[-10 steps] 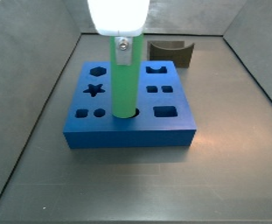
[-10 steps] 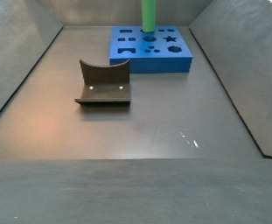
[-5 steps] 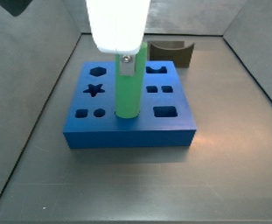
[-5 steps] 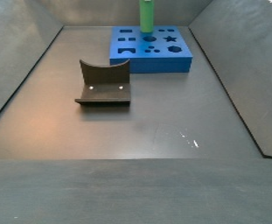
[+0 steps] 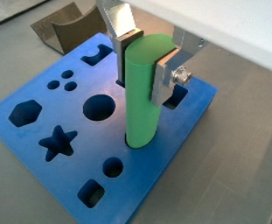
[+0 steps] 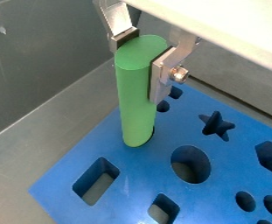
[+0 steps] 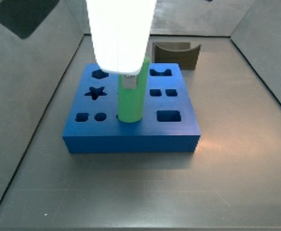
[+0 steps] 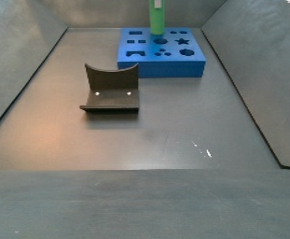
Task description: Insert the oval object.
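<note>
The oval object is a bright green rod (image 5: 144,96), upright with its lower end in a hole of the blue block (image 5: 56,109). It also shows in the other wrist view (image 6: 136,92) and in both side views (image 7: 130,101) (image 8: 158,19). My gripper (image 5: 148,45) is shut on the rod's top, silver fingers (image 6: 163,70) pressed on both sides. In a side view the gripper (image 7: 129,79) stands low over the block (image 7: 134,106). The block (image 8: 162,51) has several shaped holes.
A dark grey notched block (image 8: 110,89) lies on the floor away from the blue block, also in a side view (image 7: 176,52). Grey walls enclose the floor (image 8: 147,140) on the sides.
The gripper has come down with the rod, and the rod has sunk deeper into the block's hole, so less green shows above the block.
</note>
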